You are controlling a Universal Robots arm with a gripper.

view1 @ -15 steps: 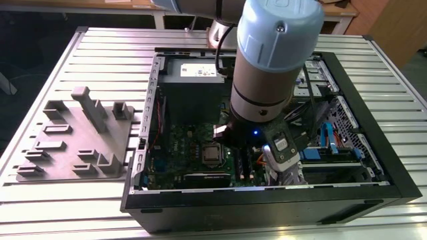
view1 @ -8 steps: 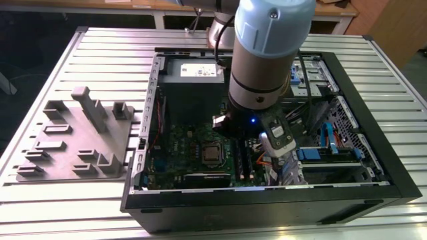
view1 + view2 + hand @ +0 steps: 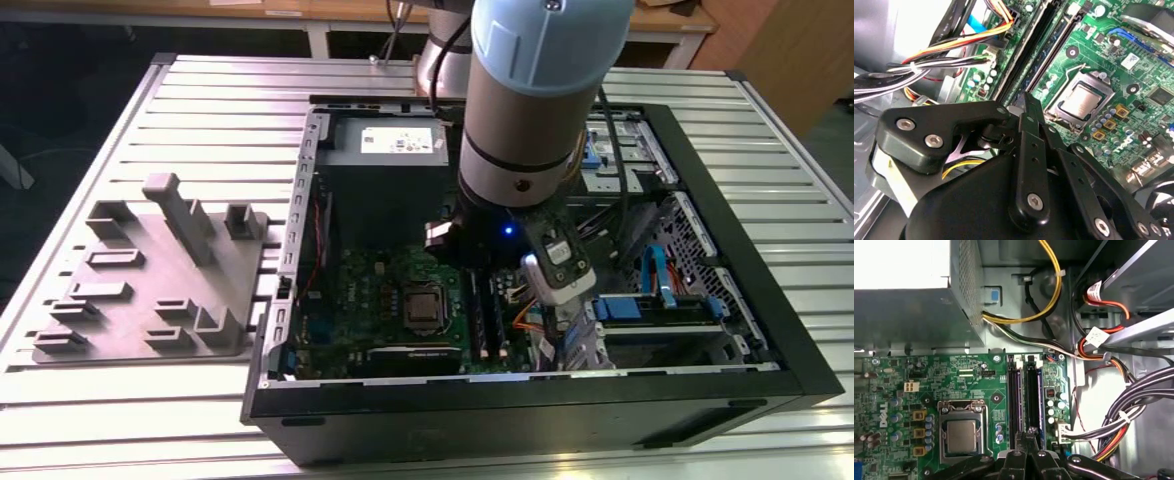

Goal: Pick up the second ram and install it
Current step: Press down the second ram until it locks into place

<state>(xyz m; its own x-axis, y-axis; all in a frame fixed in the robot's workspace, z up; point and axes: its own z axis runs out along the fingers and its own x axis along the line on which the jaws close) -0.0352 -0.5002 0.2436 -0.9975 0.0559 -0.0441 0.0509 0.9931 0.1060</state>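
Black fingers (image 3: 1025, 440) of the gripper (image 3: 1029, 433) are pressed together to a single narrow tip, with nothing visible pinched between them. In the first wrist view that tip sits at the near end of the pair of memory slots (image 3: 1023, 395) on the motherboard (image 3: 914, 375), over the slot farther from the processor (image 3: 961, 436).

A dark strip with a bluish edge stands in that slot. I take it for the ram (image 3: 1034, 395), already in the board rather than in the jaws, though I cannot tell stick from empty socket for certain. Its long axis runs straight away from the fingertips toward the grey power supply (image 3: 909, 315). The move therefore turns on the tip staying in line with that slot and not drifting over its neighbour, which lies just beside it on the processor side.

In the exterior view the arm (image 3: 541, 110) fills the upper centre of the frame and comes down into the open case (image 3: 747, 300). The slots show as two dark bars at lower centre, right of the processor. There the wrist hides where the fingers meet the board. Whether the tip actually touches the strip, and whether the white latches (image 3: 1033, 359) at the far end have closed, is hard to make out.
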